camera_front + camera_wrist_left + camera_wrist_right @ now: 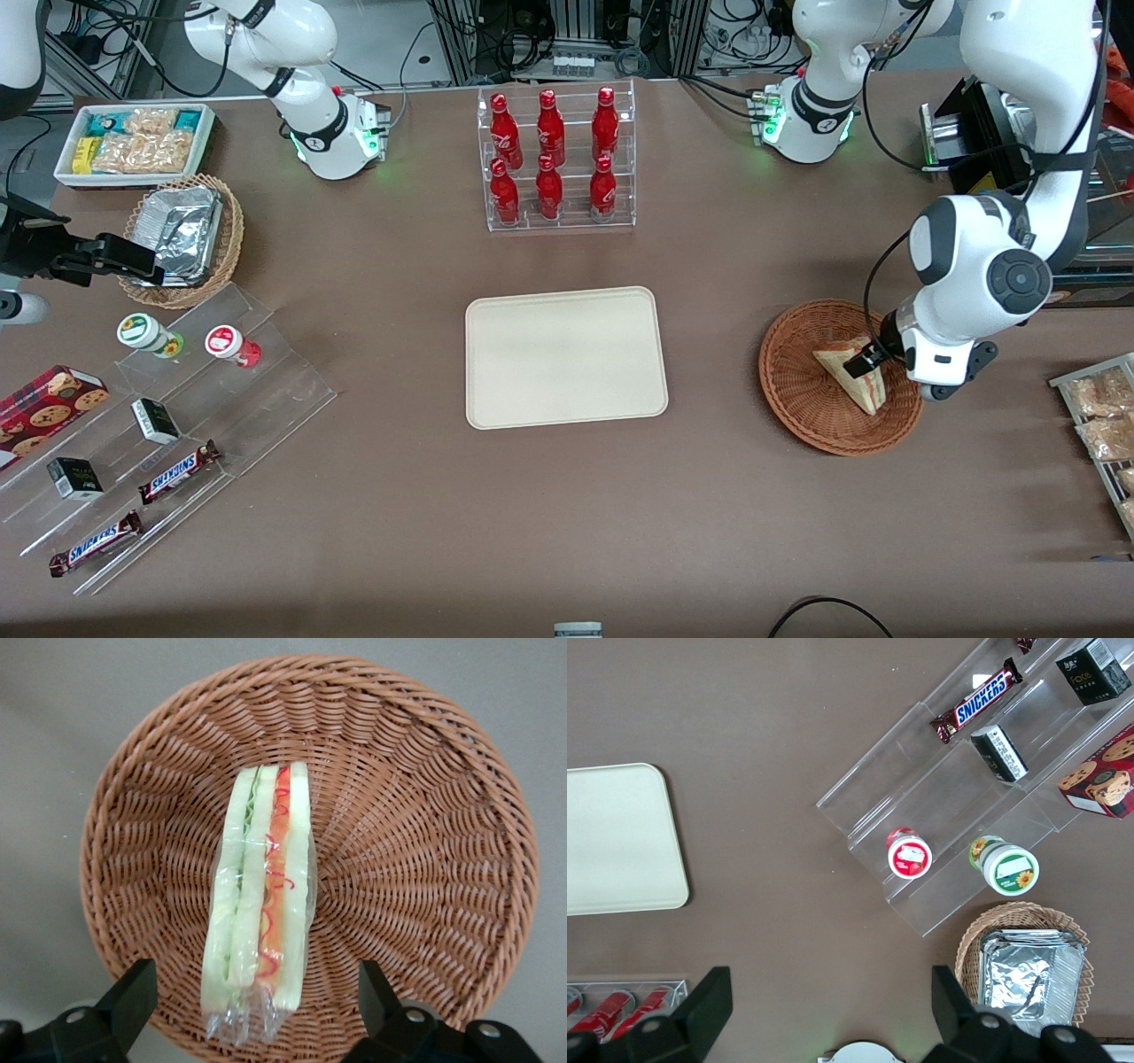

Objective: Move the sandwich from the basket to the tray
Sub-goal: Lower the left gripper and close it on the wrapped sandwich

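**Open gripper poised over the wrapped sandwich in the wicker basket**

At the right of the front view, the left arm's two-finger gripper hangs just above the round, shallow, reddish-brown woven wicker basket. Its fingers are spread wide, one to each side of the small triangular sandwich of pale white bread with red, orange and green filling; they hold nothing. That spacing suggests a grasp across the two bread faces, which are the flattest and firmest surfaces on offer.

The sandwich stands on edge in the basket's sloping bowl, its layered cut edge turned up toward the wrist camera, and a clear film wrap bunches at one end. Standing like this, it gives the fingers room to come down along both faces without scraping the weave.

The flat cream-beige rectangular tray with rounded corners and a low rim lies at the centre of the front view, well apart from the basket and with bare brown table between them. It holds nothing, so the transfer has not begun. The slippery film and soft bread probably call for a gentle, centred squeeze.
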Motion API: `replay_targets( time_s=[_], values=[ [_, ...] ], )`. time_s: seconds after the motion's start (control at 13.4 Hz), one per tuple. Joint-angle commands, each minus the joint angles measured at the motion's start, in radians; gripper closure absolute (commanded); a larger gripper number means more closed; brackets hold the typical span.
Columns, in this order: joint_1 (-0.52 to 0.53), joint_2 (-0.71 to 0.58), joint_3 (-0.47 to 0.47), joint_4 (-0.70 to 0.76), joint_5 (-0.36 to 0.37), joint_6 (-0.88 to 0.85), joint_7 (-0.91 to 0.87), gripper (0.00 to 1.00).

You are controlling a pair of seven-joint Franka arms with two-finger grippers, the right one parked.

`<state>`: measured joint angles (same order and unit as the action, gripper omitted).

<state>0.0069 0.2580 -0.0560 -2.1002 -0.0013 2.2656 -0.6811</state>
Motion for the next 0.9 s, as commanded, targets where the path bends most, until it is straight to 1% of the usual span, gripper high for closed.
replay_targets(
  time_s=[0.0,0.22,0.3,0.37,0.45,0.67,0.82],
  values=[
    [-0.002,0.026,-0.002,-0.024,-0.011,0.054,-0.015,0.0],
    [-0.002,0.046,-0.002,-0.049,-0.011,0.086,-0.015,0.0],
    [-0.002,0.04,-0.002,-0.061,-0.011,0.088,-0.017,0.29],
    [0.002,0.03,-0.002,-0.066,-0.011,0.075,-0.014,0.9],
    [0.004,0.014,-0.002,-0.064,-0.009,0.054,-0.002,1.0],
    [-0.002,-0.043,-0.004,-0.026,0.0,-0.069,0.006,1.0],
    [-0.021,-0.049,-0.021,0.031,0.006,-0.15,0.029,1.0]
  ],
)
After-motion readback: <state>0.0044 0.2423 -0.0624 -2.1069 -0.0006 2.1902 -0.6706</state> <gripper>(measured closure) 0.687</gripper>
